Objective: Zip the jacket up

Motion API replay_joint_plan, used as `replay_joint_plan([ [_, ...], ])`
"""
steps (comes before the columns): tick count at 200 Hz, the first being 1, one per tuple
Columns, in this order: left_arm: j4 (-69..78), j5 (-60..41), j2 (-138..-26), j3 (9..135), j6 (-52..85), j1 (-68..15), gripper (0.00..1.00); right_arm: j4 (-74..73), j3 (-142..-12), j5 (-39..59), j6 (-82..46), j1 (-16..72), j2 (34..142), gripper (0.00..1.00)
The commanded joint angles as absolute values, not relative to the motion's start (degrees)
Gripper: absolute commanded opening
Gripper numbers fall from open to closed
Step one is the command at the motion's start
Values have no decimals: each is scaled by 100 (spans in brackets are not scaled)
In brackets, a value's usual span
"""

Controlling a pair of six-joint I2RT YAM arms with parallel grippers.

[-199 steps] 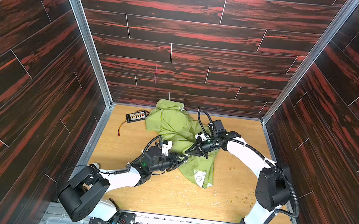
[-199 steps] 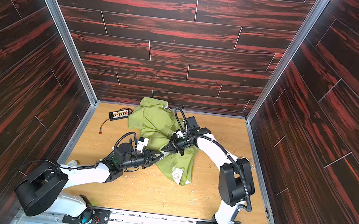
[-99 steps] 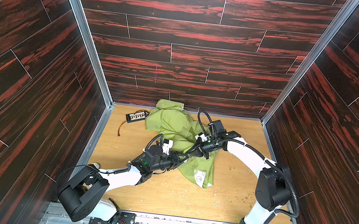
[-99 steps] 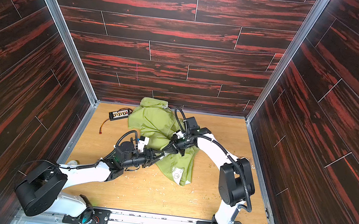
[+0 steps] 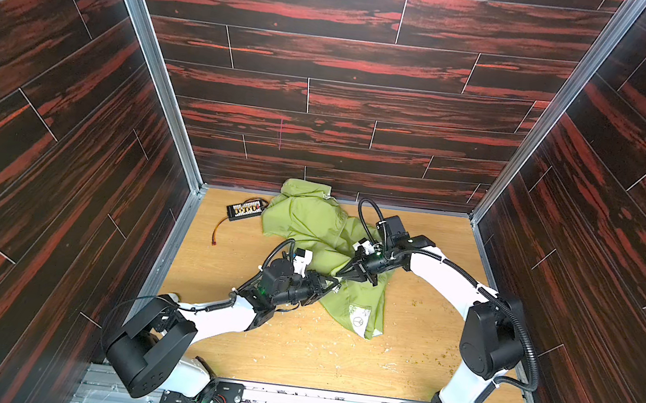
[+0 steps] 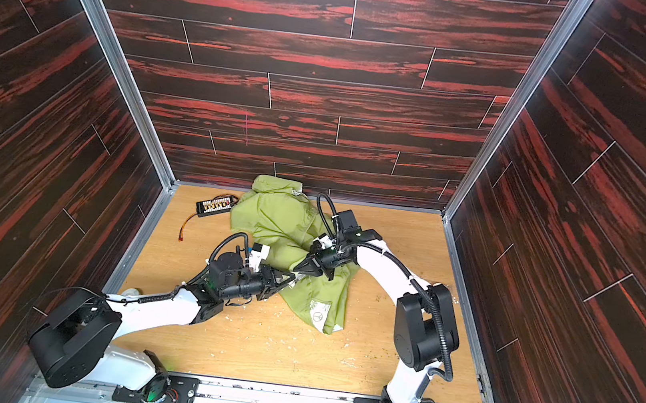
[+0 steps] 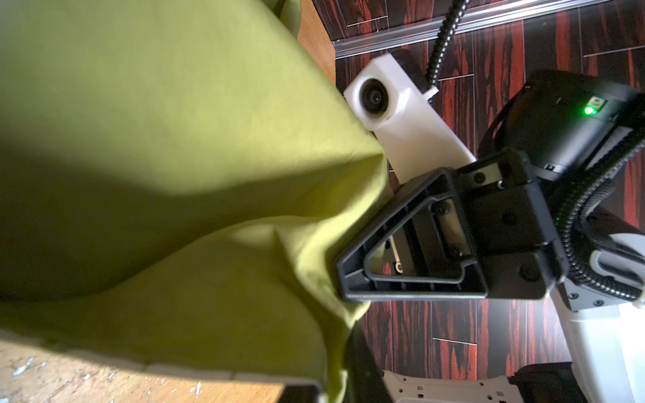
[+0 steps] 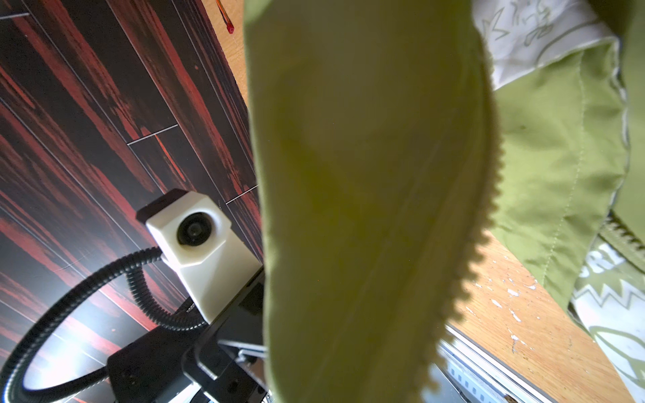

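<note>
On table (image 5: pixel 315 356) centre | left pincer (image 5: pixel 330 285) clamped on jacket (image 5: pixel 310 226) | right pincer (image 5: pixel 345 274) pinching jacket too

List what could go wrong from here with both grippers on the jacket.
1. The right gripper and left gripper pinch the jacket almost tip to tip, so they may collide.
2. The zipper teeth hang loose and no slider shows, so a pull may only drag bunched fabric.
3. The black board lies beside the jacket, and dragging the jacket could snag its wire.
</note>
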State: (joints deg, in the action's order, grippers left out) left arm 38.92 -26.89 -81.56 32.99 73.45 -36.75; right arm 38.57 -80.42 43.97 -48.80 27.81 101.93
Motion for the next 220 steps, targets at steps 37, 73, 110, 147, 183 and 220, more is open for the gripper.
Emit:
replay_joint_plan([
  [37,4086,-2706,-8294,3451,7450,-3691,0,4030,-8078,4310,-4666,2615,9720,10],
  [73,4524,-2745,-8435,3351,7721,-3691,0,4157,-7861,3624,-4356,2463,9272,48],
  [110,4642,-2671,-8352,3220,7872,-3691,0,4312,-7549,2489,-3881,2436,8495,99],
  [147,4423,-2343,-8051,2903,7925,-3622,0,4211,-6821,2484,-3830,2356,8013,86],
  [183,4098,-1997,-7624,2503,7947,-3535,0,4242,-5978,2295,-3905,2355,7920,62],
  [220,3677,-1521,-6869,2006,8051,-3481,0,4061,-5546,2083,-4079,2355,7868,62],
])
